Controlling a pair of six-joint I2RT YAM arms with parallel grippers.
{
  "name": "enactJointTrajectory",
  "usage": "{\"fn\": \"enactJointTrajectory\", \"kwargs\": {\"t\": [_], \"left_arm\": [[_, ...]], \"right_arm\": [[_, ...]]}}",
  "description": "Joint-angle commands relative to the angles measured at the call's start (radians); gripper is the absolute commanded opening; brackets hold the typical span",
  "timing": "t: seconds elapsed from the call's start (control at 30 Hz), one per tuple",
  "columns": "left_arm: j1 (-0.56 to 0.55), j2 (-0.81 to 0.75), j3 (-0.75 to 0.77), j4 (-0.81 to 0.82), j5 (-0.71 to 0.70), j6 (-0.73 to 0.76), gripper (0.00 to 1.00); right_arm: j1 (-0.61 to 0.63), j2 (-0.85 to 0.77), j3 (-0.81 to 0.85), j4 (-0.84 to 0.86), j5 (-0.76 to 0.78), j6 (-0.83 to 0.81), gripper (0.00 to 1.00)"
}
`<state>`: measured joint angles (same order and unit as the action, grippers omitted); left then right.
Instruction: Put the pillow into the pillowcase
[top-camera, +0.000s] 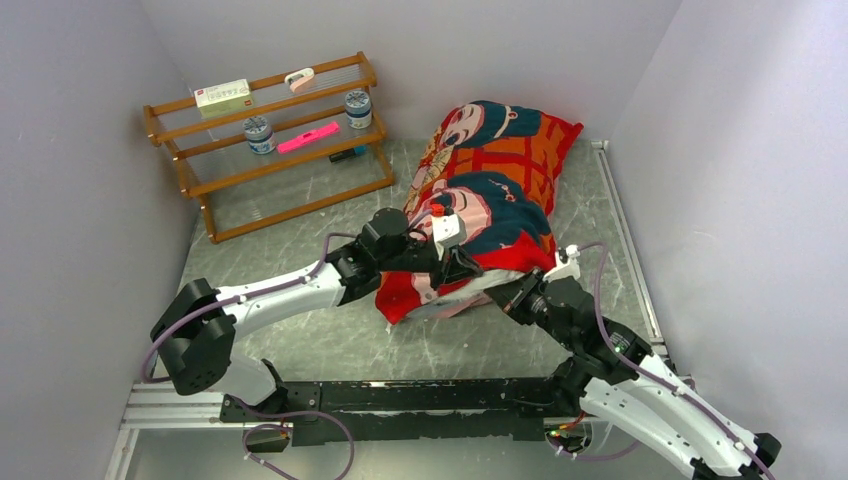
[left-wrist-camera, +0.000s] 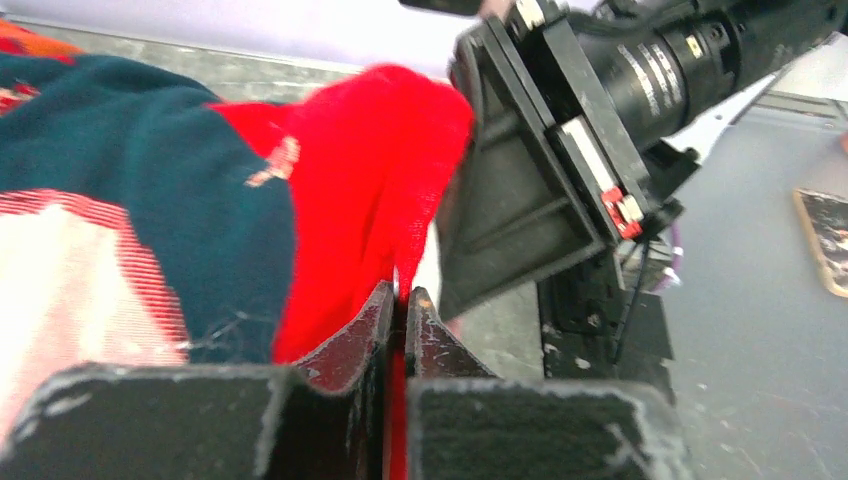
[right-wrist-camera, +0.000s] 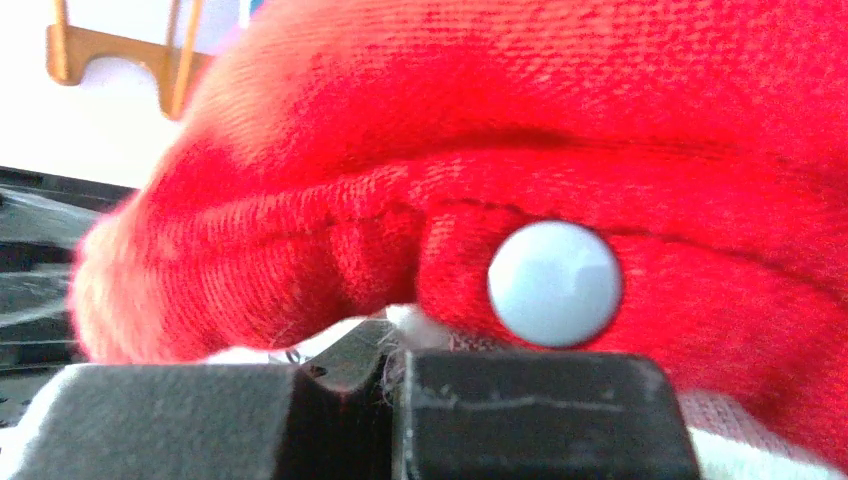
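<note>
Red cartoon-printed fabric pillowcase (top-camera: 490, 190) lies on the grey bench (top-camera: 330, 340), long axis running from its mouth, nearest my arms, toward the far right. The plump white pillow (top-camera: 452, 303) sits almost fully inside. I see the left hand (left-wrist-camera: 400, 300) clamped on the red hem, presumably steadying the mouth. The right hand (right-wrist-camera: 390, 335) is closed there too, though I cannot tell on what.

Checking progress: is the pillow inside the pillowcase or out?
Nearly all in: the pillowcase bulges full, only a white sliver of pillow shows at its near opening.
</note>
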<state>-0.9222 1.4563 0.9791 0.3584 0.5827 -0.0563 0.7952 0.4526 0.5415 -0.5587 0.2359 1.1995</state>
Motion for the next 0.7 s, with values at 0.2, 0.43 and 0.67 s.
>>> {"fn": "enactJointTrajectory", "kwargs": {"t": [0.2, 0.43, 0.67], "left_arm": [[0.010, -0.010, 0.029, -0.133, 0.124, -0.037, 0.05], [0.017, -0.012, 0.012, -0.118, 0.153, -0.021, 0.05], [0.017, -0.059, -0.039, -0.080, 0.146, 0.022, 0.12]], "right_arm": [[0.002, -0.073, 0.015, 0.463, 0.047, -0.188, 0.00], [0.002, -0.111, -0.015, 0.506, 0.042, -0.156, 0.00], [0.002, -0.135, -0.025, 0.532, 0.037, -0.106, 0.00]]}}
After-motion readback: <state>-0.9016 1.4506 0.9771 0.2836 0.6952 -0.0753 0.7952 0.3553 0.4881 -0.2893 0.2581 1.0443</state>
